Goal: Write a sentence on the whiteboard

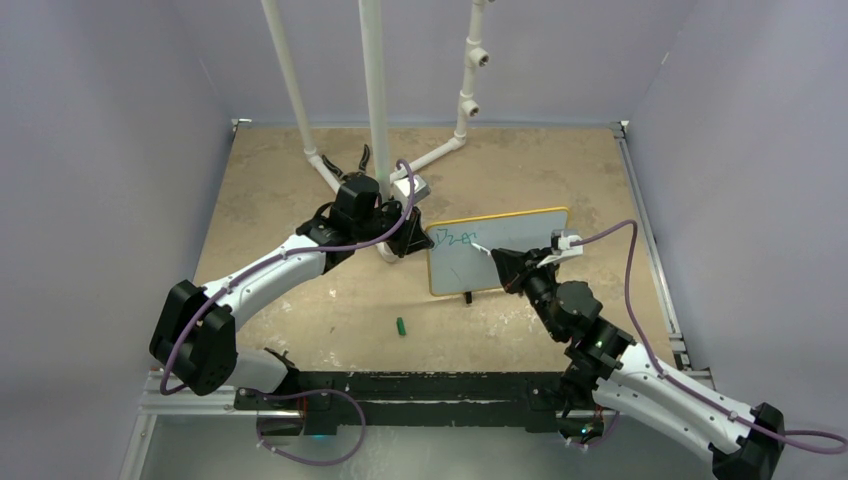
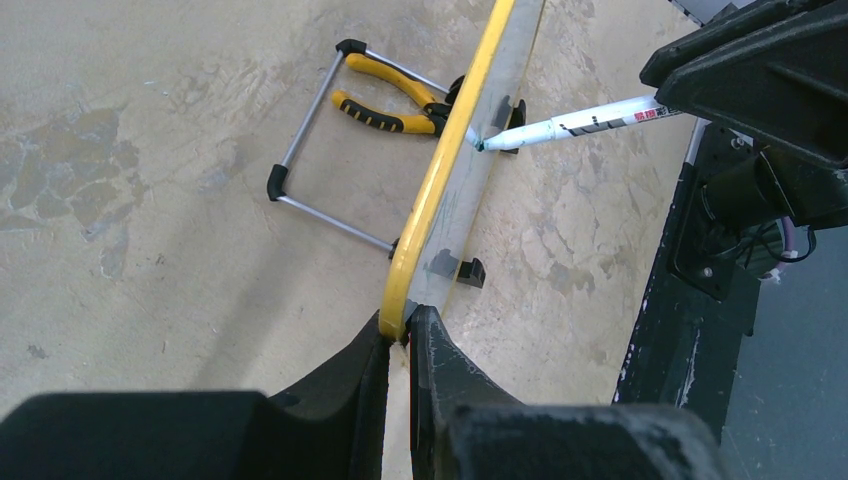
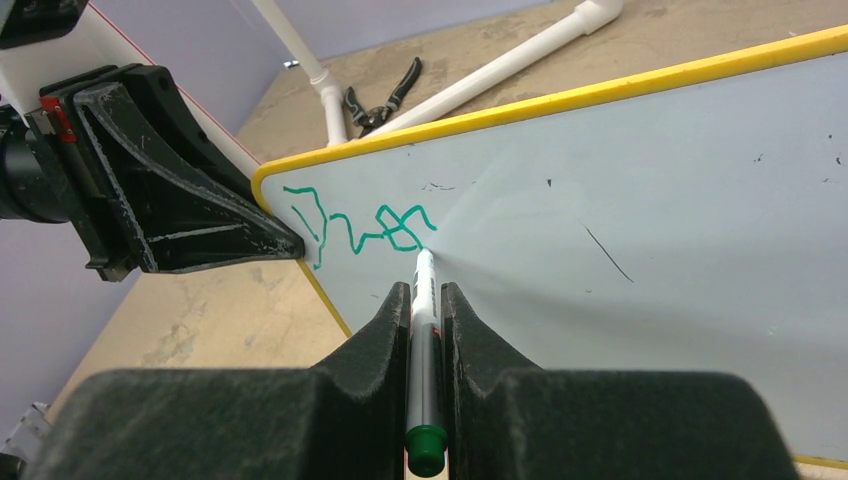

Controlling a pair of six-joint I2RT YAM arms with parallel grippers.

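Tan tabletop (image 1: 270,200) between lilac walls (image 1: 100,100): my left gripper (image 2: 402,335) clamps the whiteboard (image 3: 650,200) by its edge; my right gripper (image 3: 425,297) pinches a marker (image 2: 590,122), tip touching green lettering (image 3: 360,225).

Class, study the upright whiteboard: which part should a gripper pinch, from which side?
Pinch the whiteboard by its thin yellow end edge, edge-on from the robot's left: it stands on feet, leaving that rim exposed, where the left gripper holds it.

My left arm (image 1: 280,265) reaches from seven o'clock toward one, jaws pinched on the whiteboard (image 1: 520,250) rim. My right arm (image 1: 660,390) stretches toward eleven o'clock, jaws clamped around a marker (image 3: 424,290).
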